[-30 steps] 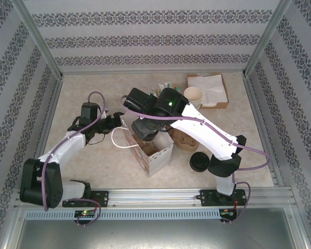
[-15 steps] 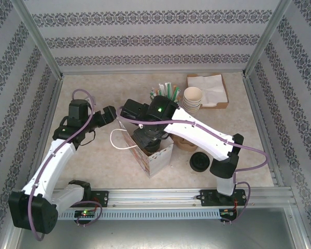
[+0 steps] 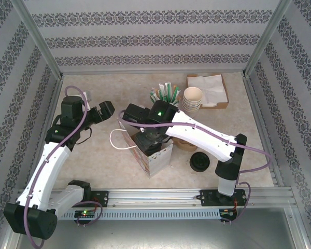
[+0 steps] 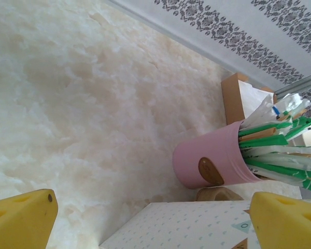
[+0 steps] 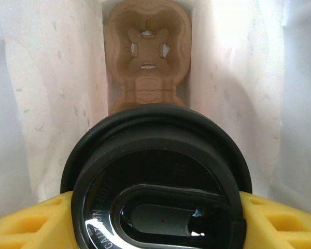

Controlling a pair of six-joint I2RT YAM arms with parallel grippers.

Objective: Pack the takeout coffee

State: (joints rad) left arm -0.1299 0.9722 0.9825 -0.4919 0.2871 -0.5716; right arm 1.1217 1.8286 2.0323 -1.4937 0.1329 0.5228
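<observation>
The right gripper [image 3: 147, 141] sits in the open top of the paper bag [image 3: 158, 160]. The left gripper [image 3: 106, 109] hangs well apart, left of the bag. Black lids [image 3: 199, 162] lie right of the bag. Stacked cups [image 3: 193, 98] stand behind it.

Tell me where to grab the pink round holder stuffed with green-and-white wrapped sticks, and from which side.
Grip the pink round holder across its bare wall, below the rim, coming in level from the bare tabletop side. The green-and-white wrapped sticks fan out of its mouth, so a top approach looks blocked, and the brown cardboard tray and dotted white paper bag crowd the other sides.
</observation>
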